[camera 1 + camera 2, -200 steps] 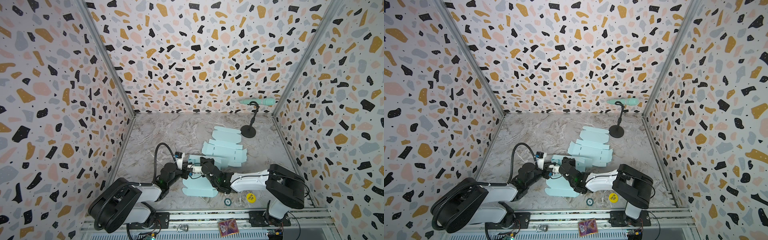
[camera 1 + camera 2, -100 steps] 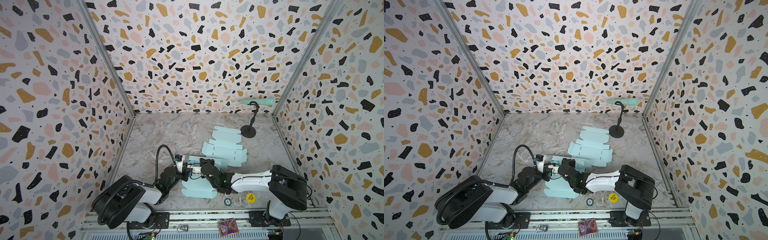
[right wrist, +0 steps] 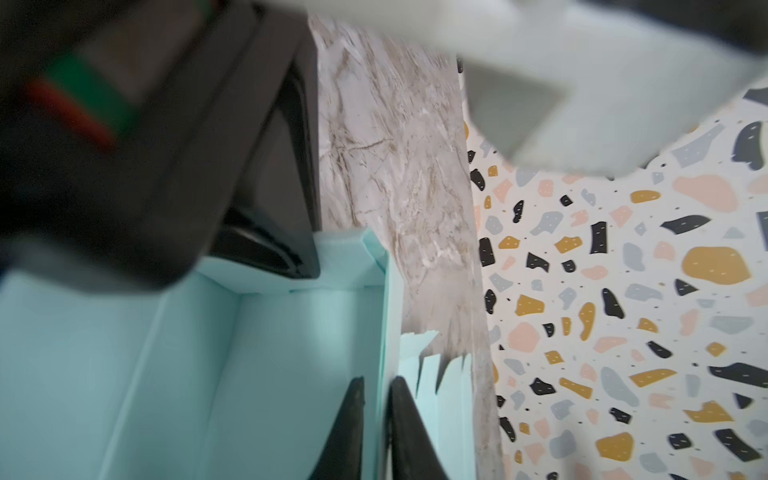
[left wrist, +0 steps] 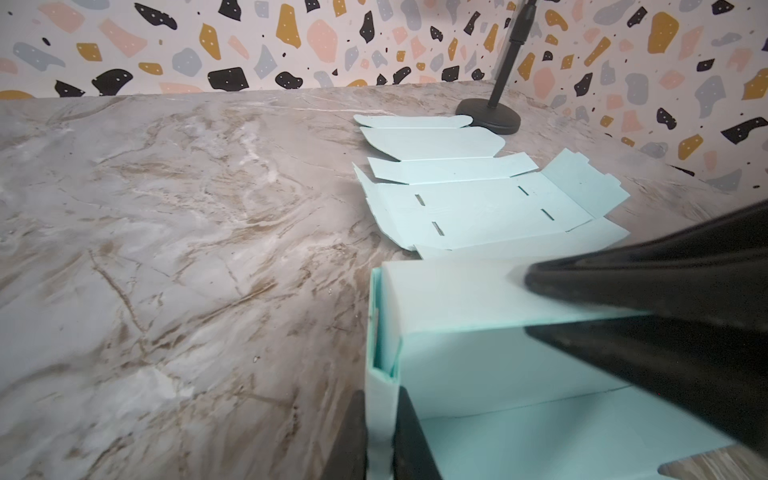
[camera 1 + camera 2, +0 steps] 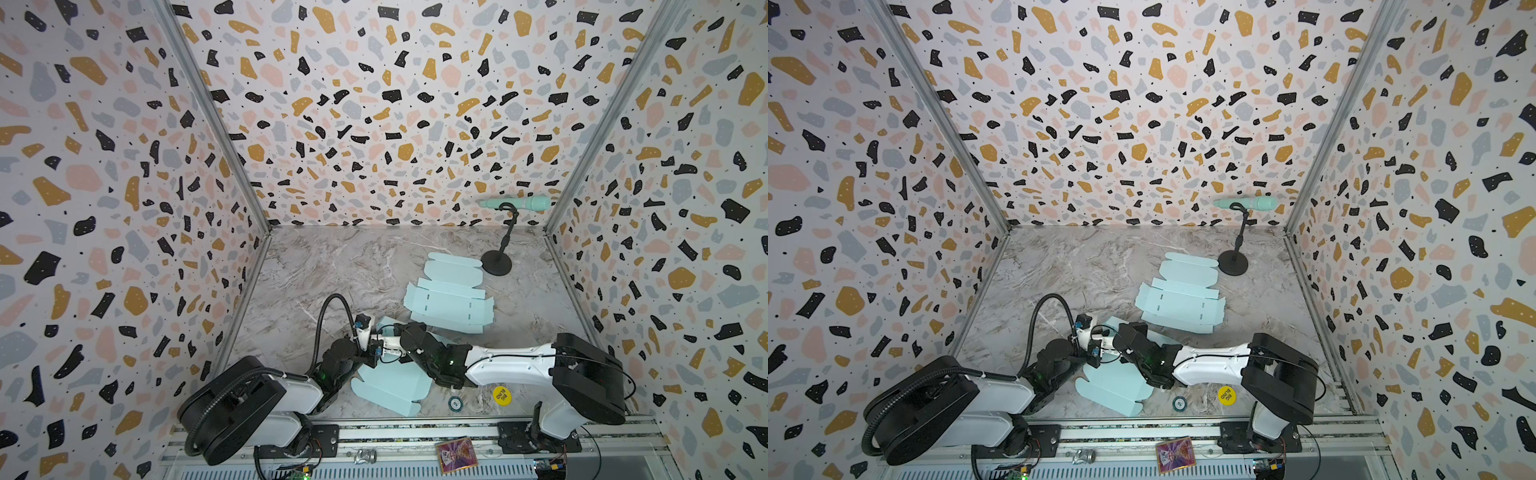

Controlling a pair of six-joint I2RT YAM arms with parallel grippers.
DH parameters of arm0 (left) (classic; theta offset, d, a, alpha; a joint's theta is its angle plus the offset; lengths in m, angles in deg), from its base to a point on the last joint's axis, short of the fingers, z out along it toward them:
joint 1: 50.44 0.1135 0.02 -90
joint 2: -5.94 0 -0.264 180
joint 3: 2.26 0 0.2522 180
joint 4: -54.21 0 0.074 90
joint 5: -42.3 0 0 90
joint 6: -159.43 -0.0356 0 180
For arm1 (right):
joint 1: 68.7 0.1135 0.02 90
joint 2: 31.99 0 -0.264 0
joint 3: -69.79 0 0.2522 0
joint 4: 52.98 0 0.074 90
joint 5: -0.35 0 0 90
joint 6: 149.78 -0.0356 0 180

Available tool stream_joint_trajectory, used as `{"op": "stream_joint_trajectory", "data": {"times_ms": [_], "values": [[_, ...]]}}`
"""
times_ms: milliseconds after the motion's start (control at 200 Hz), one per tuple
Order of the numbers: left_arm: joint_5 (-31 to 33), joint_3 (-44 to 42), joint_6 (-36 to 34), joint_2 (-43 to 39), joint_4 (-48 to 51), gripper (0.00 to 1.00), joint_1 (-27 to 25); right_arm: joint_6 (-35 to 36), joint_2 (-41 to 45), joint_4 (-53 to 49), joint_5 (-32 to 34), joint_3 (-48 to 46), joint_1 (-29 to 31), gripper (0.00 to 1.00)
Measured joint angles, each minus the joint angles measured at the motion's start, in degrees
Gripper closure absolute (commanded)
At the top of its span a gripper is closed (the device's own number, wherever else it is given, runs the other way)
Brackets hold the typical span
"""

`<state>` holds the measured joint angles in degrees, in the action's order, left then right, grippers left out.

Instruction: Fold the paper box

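Both arms share one build: bulky black joint housings joined by glossy white link shells. The left arm (image 5: pixel 291 392) carries a ribbed black hose (image 5: pixel 320 328) and, at its wrist, a white camera module (image 5: pixel 365 333) with a black cap. The right arm (image 5: pixel 511 368) has a thin black cable (image 5: pixel 515 356) running along its white shell and small green lights (image 5: pixel 451 362) on its black wrist. The fingers (image 4: pixel 411 440) are black, smooth and tapered.

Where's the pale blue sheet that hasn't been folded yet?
In both top views the flat sheet lies right of centre on the marble table, just in front of the black stand and beyond the half-folded box.
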<state>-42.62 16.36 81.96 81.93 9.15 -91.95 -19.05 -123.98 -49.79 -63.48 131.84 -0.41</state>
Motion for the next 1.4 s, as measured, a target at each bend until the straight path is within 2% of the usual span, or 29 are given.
{"op": "stream_joint_trajectory", "data": {"times_ms": [145,345,506,631,761,931,1402], "values": [[1.3,0.0,-0.9,-2.9,0.9,0.88,-1.3,-7.3,2.6,-5.9,-5.4,2.9,0.2,0.62],[3.9,0.0,-1.5,-4.1,0.2,0.89,-2.1,-22.7,14.3,-10.6,-16.6,3.5,-2.2,0.49],[6.3,0.0,-2.0,-4.6,0.4,0.89,-2.8,-36.8,21.3,-10.0,-25.6,3.5,-13.2,0.45],[8.0,0.0,-2.6,-5.0,0.5,0.89,-3.4,-44.7,16.7,-12.6,-29.6,7.0,-20.0,0.44],[9.6,0.0,-3.0,-4.2,0.4,0.89,-4.5,-48.5,8.9,-15.3,-33.9,9.8,-20.3,0.43],[10.9,0.0,-3.1,-1.6,0.0,0.9,-5.6,-51.2,2.9,-17.4,-38.3,9.9,-20.2,0.45],[12.6,-0.3,-2.9,4.2,-4.0,0.89,-6.9,-55.6,-2.9,-14.0,-45.7,9.8,-20.4,0.5]]}}
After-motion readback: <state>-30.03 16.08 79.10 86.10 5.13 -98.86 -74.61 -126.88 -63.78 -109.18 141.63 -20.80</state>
